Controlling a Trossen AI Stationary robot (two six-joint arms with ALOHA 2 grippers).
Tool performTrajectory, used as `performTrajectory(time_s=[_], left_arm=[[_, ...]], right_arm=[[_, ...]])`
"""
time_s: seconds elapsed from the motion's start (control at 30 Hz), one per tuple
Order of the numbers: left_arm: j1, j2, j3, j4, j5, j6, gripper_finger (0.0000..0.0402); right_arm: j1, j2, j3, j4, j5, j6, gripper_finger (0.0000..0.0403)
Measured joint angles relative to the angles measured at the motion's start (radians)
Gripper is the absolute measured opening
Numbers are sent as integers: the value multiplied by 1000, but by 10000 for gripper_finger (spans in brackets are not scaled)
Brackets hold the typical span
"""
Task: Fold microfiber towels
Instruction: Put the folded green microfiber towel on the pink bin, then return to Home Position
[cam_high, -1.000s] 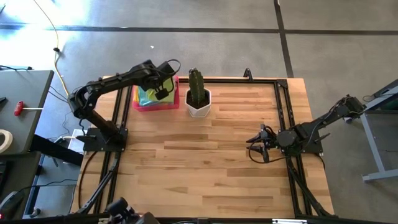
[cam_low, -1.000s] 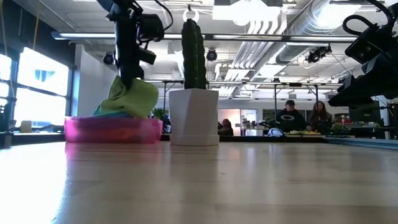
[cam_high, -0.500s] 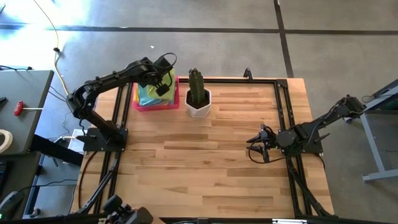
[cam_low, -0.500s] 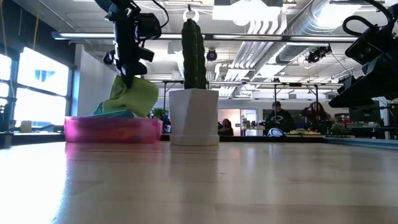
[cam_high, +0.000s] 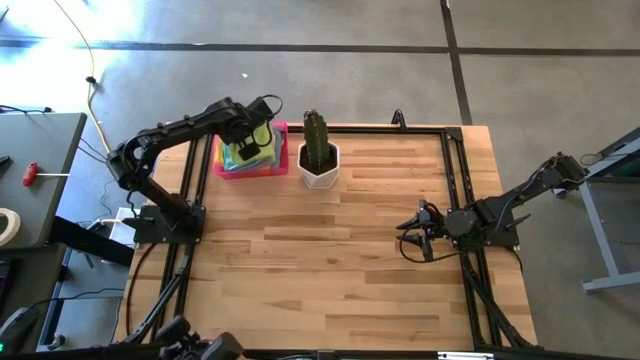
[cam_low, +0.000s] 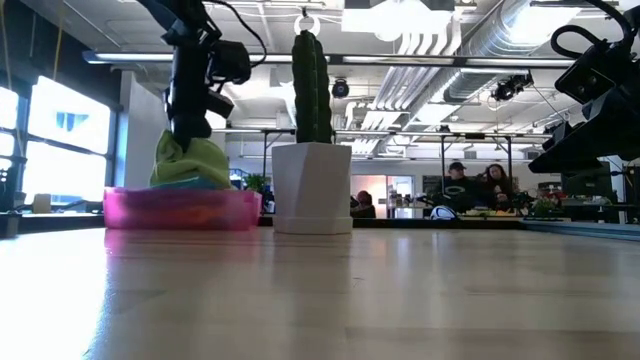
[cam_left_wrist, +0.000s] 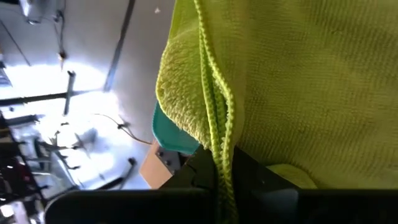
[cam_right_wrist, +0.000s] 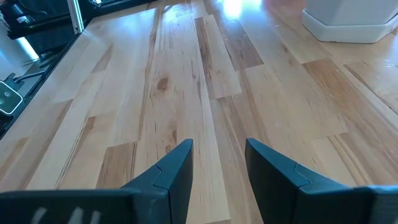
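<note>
Task status: early stage. No towel lies on the wooden table (cam_high: 330, 250), folded or otherwise; judged from this, all folding remains to be done.

Right gripper (cam_high: 417, 228): parked low over the table's right side, fingers parted, holding nothing.

Left gripper (cam_high: 262, 133): positioned above the pink tray (cam_high: 245, 168) at the far left corner, beside the potted cactus (cam_high: 319, 152). Fingers are clamped on an edge of the lime green towel (cam_low: 188, 160), which hangs above the remaining towels (cam_high: 238, 155) stacked in the tray.
</note>
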Motion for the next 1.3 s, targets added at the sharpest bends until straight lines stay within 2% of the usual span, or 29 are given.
performTrajectory(time_s=[0.17, 0.27, 0.43, 0.6, 0.7, 0.8, 0.87, 0.93, 1.03, 1.13, 1.3], left_arm=[[4, 9, -13, 26, -27, 61, 6], [4, 21, -13, 18, -17, 65, 21], [-5, 26, -13, 19, -53, 57, 82], [-24, 18, -13, 20, -226, 57, 150], [-43, 15, -13, 20, -301, 58, 174], [-54, 15, -13, 12, -297, 57, 185], [-70, 15, -13, 0, -265, 21, 187], [-89, 8, -13, -10, -190, -58, 188], [-117, -33, -13, -25, 10, -188, 188], [-154, -94, -14, -43, 197, -213, 188], [-260, -239, -14, -48, 235, -221, 188]], right_arm=[[0, 0, 0, 0, 0, 0, 138], [0, 0, 0, 0, 0, 0, 138], [0, 0, 0, 0, 0, 0, 138], [0, 0, 0, 0, 0, 0, 138], [0, 0, 0, 0, 0, 0, 138], [0, 0, 0, 0, 0, 0, 138], [0, 0, 0, 0, 0, 0, 138], [0, 0, 0, 0, 0, 0, 138], [0, 0, 0, 0, 0, 0, 138], [0, 0, 0, 0, 0, 0, 138], [0, 0, 0, 0, 0, 0, 138]])
